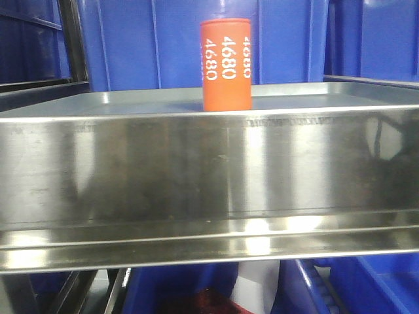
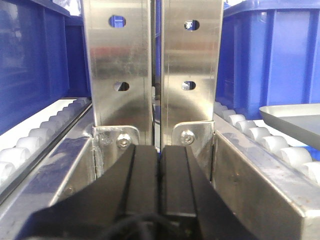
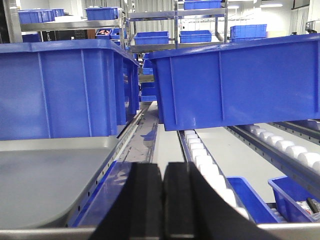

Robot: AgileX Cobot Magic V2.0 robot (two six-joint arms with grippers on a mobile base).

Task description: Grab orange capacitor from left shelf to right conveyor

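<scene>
Pickup not yet begun: orange capacitor (image 1: 226,64) on the left shelf (image 1: 196,176), both grippers empty.
The left gripper (image 2: 160,150) has its pads (image 2: 142,170) pressed together on nothing, facing steel uprights (image 2: 117,65) at 12 o'clock. In the front view the capacitor stands upright at 12 o'clock behind the shelf's deep lip, which hides its foot; no gripper shows near it. The right gripper (image 3: 163,167) is closed and empty, blue bins (image 3: 235,85) ahead at 12 o'clock. Grasp, carry and release all seem left to do. White conveyor rollers appear in both wrist views, and neither wrist view shows the capacitor.
</scene>
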